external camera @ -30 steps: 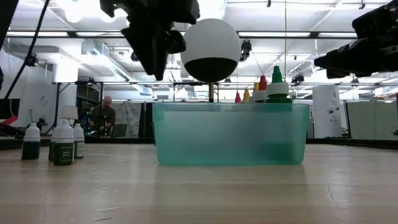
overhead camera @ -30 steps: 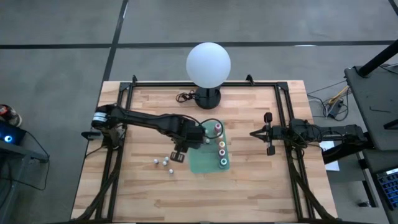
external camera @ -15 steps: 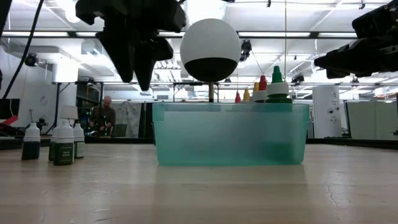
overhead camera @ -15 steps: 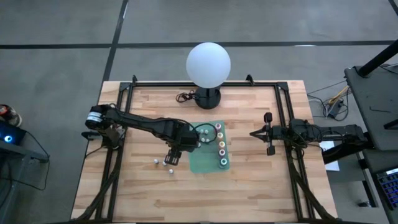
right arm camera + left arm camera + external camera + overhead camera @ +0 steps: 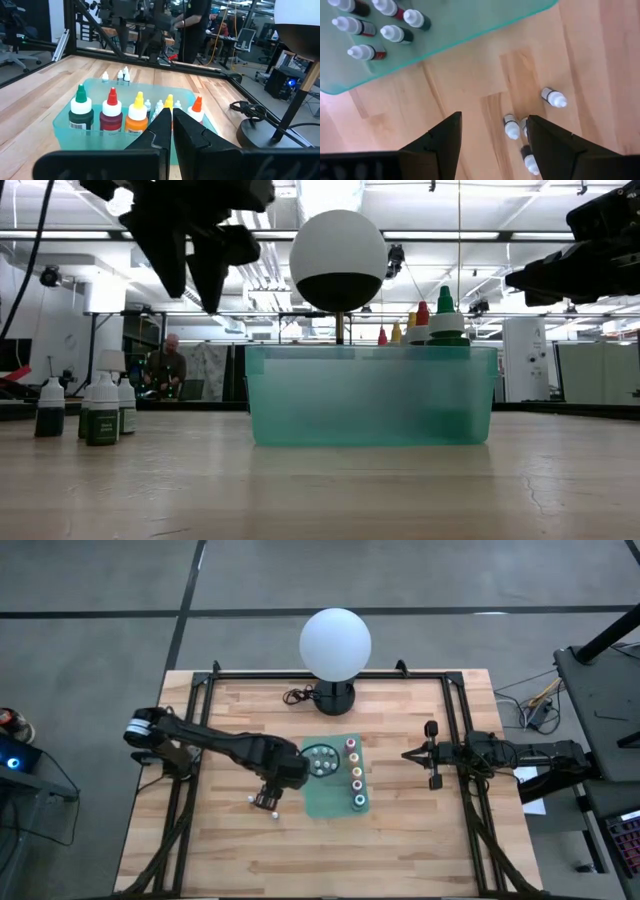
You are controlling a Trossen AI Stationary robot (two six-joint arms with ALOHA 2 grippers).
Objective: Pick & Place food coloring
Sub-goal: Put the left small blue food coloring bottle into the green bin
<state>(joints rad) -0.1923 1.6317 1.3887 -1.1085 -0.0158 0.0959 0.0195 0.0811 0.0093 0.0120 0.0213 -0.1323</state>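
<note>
- Small bottles [image 5: 511,126] stand loose on the counter [image 5: 400,840], clustered beside the green bin [image 5: 340,802].
- Left tool [image 5: 492,145] hovers above them, fingers spread, empty.
- Right tool [image 5: 172,131] waits apart, closed.
- Risk: descending among the tight cluster may topple neighbouring bottles.

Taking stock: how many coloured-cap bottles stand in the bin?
5 bottles in one row along the side of the bin nearest the right arm: green, red, yellow, yellowish, then orange nearest the lamp. None seems hidden.
</note>
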